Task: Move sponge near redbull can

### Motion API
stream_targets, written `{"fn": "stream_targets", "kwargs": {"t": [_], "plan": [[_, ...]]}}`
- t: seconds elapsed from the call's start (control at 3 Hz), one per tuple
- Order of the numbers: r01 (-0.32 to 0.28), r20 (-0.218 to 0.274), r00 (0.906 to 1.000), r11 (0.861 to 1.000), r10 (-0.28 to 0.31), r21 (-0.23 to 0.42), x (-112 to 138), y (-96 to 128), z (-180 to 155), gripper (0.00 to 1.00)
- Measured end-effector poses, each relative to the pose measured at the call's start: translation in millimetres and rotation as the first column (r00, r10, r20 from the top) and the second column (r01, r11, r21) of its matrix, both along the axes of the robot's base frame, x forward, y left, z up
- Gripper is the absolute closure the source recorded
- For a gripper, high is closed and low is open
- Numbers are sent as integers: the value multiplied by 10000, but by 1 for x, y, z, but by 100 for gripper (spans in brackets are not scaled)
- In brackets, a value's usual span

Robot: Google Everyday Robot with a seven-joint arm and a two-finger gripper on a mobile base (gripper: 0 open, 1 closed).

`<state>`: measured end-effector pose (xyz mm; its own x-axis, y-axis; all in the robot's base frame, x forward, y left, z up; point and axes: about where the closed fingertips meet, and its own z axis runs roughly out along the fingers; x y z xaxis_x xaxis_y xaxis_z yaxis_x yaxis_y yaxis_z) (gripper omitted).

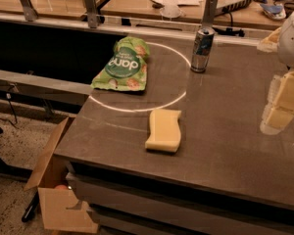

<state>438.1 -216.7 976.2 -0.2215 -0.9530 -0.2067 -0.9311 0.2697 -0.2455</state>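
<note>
Sponge (163, 129): pale yellow, wavy-sided, lying flat on the dark table (225, 146) – toward the near edge, nothing touching it.
Redbull can (202, 49): upright, silver and blue, at about 1 o'clock from the sponge and well apart from it, near the far edge of the table.
White ring (179, 98): thin circle marked on the tabletop; the sponge's far end sits at the line near 5 o'clock on the ring, and the can stands just outside it near 2 o'clock.
Green snack bag (122, 65): lying flat over the ring's left half, at 11 o'clock from the sponge, apart from both sponge and can.
Gripper (279, 106): pale yellow blocks at the right border, at 3 o'clock from the sponge, well apart from it, holding nothing – partly cut off, fully open.
Cardboard box (54, 190): open, on the floor at 8 o'clock from the sponge, below the table's near-left corner.
</note>
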Motion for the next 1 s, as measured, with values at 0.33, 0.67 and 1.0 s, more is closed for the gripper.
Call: {"fn": "stream_targets", "kwargs": {"t": [0.33, 0.67, 1.0], "plan": [[0, 0, 10000, 10000, 0, 1, 0, 0, 0, 0], [147, 407, 9990, 9902, -206, 1389, -19, 11, -8, 0], [114, 861, 9956, 9612, -365, 2758, -42, 22, -31, 0]]}}
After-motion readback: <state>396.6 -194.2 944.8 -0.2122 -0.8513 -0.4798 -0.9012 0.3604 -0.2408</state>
